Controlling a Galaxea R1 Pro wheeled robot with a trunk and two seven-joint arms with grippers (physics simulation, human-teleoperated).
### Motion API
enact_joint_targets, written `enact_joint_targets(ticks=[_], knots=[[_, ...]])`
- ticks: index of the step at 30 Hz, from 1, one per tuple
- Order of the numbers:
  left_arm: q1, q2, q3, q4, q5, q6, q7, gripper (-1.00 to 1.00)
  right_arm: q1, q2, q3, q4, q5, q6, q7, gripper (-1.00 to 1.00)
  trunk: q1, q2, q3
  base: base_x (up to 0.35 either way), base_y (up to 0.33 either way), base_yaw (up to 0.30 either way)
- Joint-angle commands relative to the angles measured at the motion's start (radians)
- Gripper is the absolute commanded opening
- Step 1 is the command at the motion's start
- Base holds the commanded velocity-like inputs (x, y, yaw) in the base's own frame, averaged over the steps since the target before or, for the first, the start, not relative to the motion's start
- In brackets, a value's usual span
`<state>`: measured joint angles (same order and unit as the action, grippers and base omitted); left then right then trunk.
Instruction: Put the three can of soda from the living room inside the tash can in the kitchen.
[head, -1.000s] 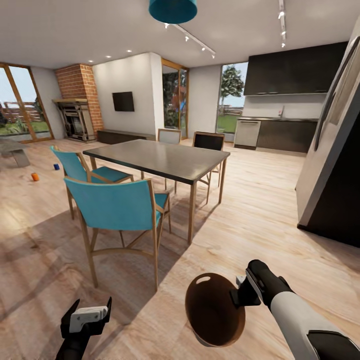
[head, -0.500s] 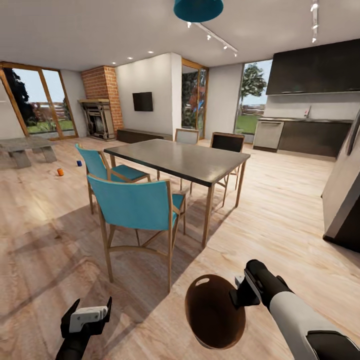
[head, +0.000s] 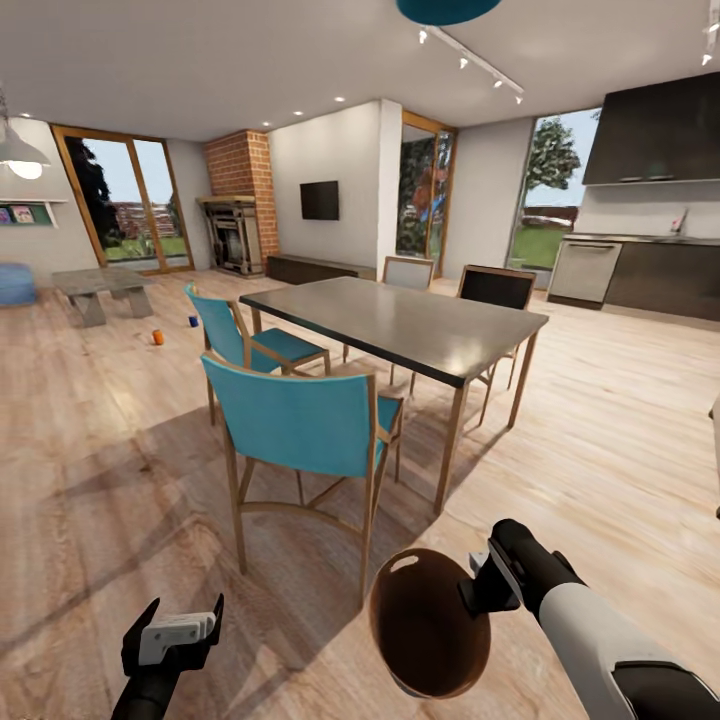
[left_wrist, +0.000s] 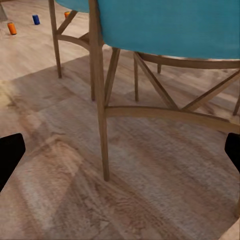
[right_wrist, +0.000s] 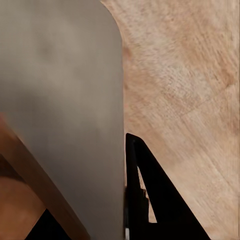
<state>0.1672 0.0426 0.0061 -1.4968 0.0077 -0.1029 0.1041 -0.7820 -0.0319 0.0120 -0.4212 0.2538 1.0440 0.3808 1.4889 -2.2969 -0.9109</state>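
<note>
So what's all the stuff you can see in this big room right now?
soda cans: two seen in the head view, orange and blue, on the floor in the living room
trash can: one, brown inside, held at its rim
dining table: one, grey top, middle of the room
chairs: four, two teal, two more behind the table
coffee table: one, grey, far left
fireplace: one, red brick, back wall
TV: one, black, on the white wall
kitchen cabinets: dark, far right
left tool: black and white, empty, fingers apart
right tool: black, gripping the trash can
</note>
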Motion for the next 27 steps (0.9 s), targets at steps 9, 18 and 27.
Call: enact_joint_targets(ticks=[9, 18, 27], knots=[[0.0, 0.0, 0.0, 0.001, 0.0, 0.002, -0.001, 1.0, 0.0, 0.001, -0.002, 0.001, -0.022, 0.003, 0.005, -1.0, 0.0, 0.0, 0.0, -0.004, 0.225, 0.116], [0.0, 0.0, 0.0, 0.001, 0.0, 0.001, -0.001, 1.0, 0.0, 0.001, -0.002, 0.002, -0.023, 0.003, 0.005, -1.0, 0.0, 0.0, 0.0, -0.085, 0.283, 0.237], [0.0, 0.0, 0.0, 0.0, 0.0, 0.0, -0.001, 1.0, 0.0, 0.001, -0.001, 0.002, -0.024, 0.003, 0.004, -1.0, 0.0, 0.0, 0.0, -0.125, 0.285, 0.246]])
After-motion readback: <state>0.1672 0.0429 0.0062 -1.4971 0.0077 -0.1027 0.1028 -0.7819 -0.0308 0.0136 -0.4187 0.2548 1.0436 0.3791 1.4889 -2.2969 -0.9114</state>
